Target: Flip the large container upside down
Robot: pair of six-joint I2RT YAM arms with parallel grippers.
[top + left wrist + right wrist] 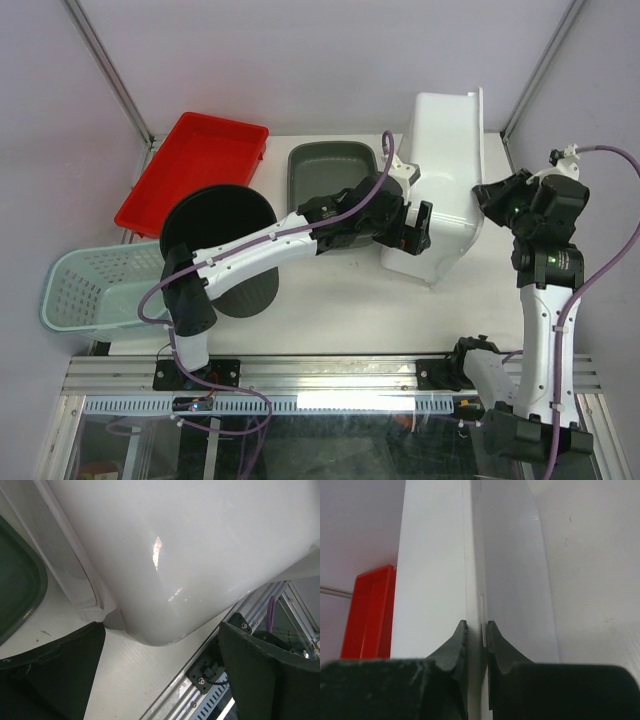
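Note:
The large container (443, 150) is a white plastic tub, tipped up on its side at the back right of the table, its rim edge toward the right. My left gripper (421, 228) stands open against its near left corner. In the left wrist view the container's rounded wall (190, 555) fills the upper frame, just ahead of the left gripper (161, 630) and not between the fingers. My right gripper (489, 199) is at the container's right edge. In the right wrist view the right gripper (476, 627) is shut on the container's thin white rim (474, 580).
A red tray (195, 165) leans at the back left, also visible as the red tray (367, 610) beyond the container. A dark green tub (325, 165) sits behind my left arm. A black round dish (215, 225) and a teal basket (85, 290) lie left. The metal rail (330, 375) runs along the near edge.

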